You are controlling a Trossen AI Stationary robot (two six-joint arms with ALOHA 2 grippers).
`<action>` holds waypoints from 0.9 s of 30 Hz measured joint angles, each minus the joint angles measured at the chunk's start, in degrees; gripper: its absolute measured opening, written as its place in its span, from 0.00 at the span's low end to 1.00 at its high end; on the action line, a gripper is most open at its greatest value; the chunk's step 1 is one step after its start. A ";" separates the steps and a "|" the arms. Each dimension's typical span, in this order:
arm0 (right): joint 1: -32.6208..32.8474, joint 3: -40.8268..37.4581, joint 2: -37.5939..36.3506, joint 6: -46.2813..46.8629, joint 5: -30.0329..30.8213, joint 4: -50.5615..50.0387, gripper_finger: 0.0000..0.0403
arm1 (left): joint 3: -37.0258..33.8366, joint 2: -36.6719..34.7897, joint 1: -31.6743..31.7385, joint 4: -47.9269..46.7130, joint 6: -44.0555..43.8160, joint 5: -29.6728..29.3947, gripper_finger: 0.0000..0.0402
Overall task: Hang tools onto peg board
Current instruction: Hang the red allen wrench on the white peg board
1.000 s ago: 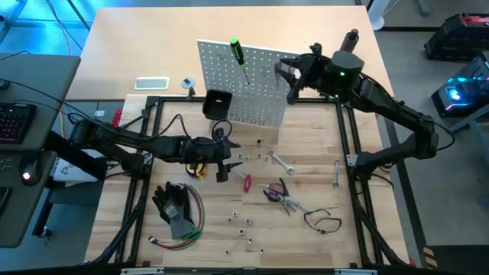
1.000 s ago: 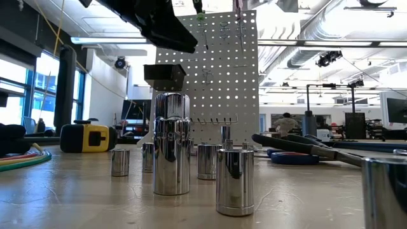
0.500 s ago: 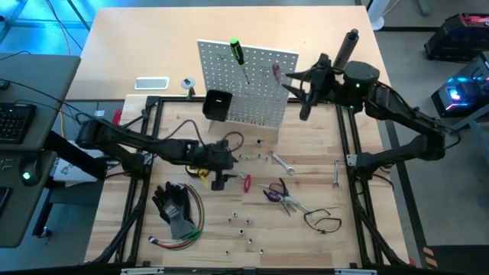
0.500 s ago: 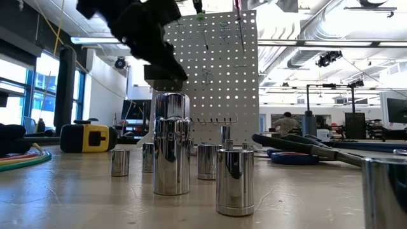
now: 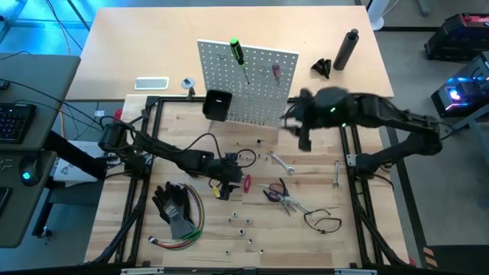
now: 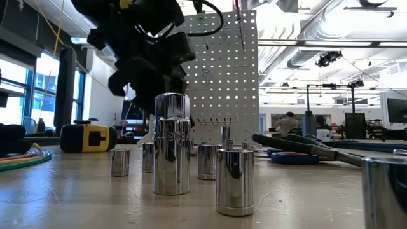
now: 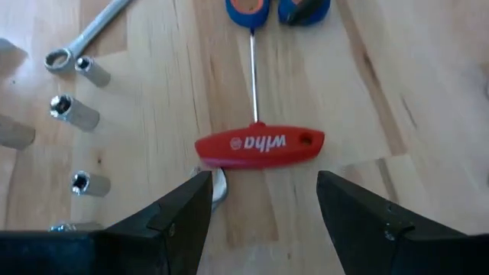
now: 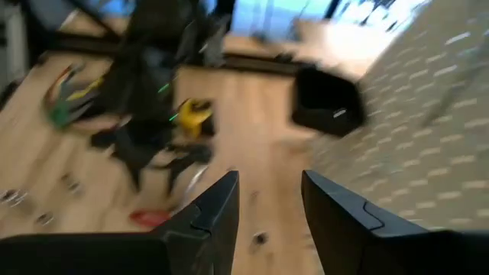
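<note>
Hanging on peg board (image 5: 256, 92): black bin (image 5: 218, 105).

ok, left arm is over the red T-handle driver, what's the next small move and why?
Probably lower the left end effector toward the red handle and close on it. In the left wrist view its open fingers are just short of the handle, which lies flat on the table with nothing held yet. The right end effector is empty, near the peg board.

Red T-handle screwdriver (image 7: 260, 145) flat on table; green screwdriver (image 5: 238, 52) hung on peg board (image 5: 256, 95).
</note>
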 joint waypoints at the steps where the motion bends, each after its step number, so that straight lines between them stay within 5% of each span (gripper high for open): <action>1: 1.11 0.00 0.96 0.55 -0.05 -0.94 0.34 | 0.00 -0.04 0.00 0.09 -0.14 -0.08 0.57; 22: 13.81 0.00 20.88 6.30 -1.13 -7.56 0.34 | -2.47 -0.65 -0.48 -5.69 -4.34 -3.89 0.57; 27: 14.02 0.00 27.46 6.46 -6.12 -7.86 0.34 | -5.54 -1.30 -0.94 -4.28 -7.35 -3.93 0.57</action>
